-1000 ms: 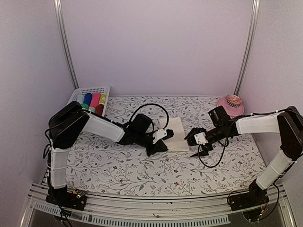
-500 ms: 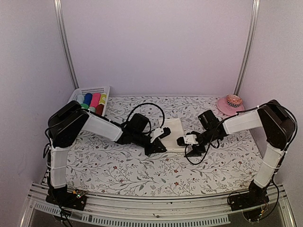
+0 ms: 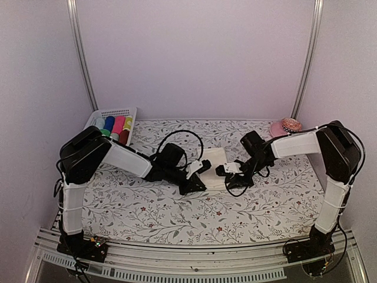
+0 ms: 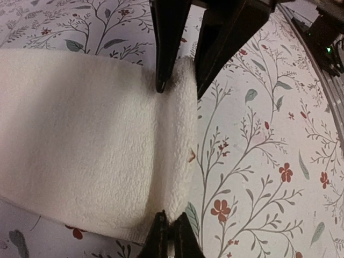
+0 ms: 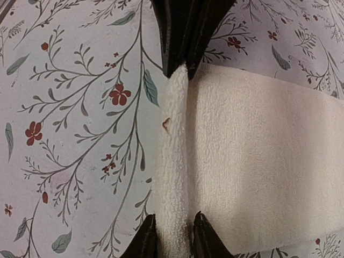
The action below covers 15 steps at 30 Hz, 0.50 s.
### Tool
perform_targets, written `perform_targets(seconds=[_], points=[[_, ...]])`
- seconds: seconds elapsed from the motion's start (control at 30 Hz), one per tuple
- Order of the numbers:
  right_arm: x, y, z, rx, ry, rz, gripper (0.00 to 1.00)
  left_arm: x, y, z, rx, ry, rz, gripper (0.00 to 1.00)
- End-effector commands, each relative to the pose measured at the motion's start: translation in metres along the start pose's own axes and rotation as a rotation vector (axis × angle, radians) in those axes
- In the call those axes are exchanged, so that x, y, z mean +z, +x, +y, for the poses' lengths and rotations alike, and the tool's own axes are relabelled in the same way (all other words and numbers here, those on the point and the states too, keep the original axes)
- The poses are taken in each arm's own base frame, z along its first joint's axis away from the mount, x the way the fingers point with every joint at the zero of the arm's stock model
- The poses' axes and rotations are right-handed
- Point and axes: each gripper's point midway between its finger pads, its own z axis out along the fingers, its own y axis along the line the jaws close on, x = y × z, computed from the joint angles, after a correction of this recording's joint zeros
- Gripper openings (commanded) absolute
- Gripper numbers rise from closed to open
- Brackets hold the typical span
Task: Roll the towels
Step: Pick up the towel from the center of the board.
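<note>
The cream-white towel (image 3: 217, 160) lies mid-table, its near edge turned up into a narrow fold. A small brown mark (image 5: 166, 123) sits on that fold. My left gripper (image 3: 199, 184) is shut, pinching the left end of the fold (image 4: 177, 177); the left wrist view shows its tips (image 4: 169, 228) pressed together in the cloth. My right gripper (image 3: 230, 183) is at the fold's right end. Its two fingers (image 5: 173, 234) stand either side of the ridge and are closing on it. The rest of the towel (image 5: 263, 156) lies flat behind the fold.
A white basket (image 3: 112, 113) at the back left holds several coloured rolls, a green one (image 3: 106, 132) among them. A pink dish (image 3: 286, 127) stands at the back right. Black cables loop over the floral tablecloth (image 3: 177, 218) near both wrists.
My right arm has swung left from open table to the towel's right end, and its jaws have closed in on the fold. The left gripper has stayed shut on the fold.
</note>
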Motion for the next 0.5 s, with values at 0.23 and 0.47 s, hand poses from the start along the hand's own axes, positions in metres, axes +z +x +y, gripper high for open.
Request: perform_targets(seconds=[0.23, 0.47], points=[[0.005, 0.013, 0.013, 0.199, -0.198, 0.047, 0.03, -0.002, 0.006, 0.014, -0.064, -0.048, -0.006, 0.12], [-0.004, 0.009, 0.011, 0.294, -0.275, 0.023, 0.03, -0.006, 0.003, 0.022, -0.133, -0.032, -0.036, 0.19]])
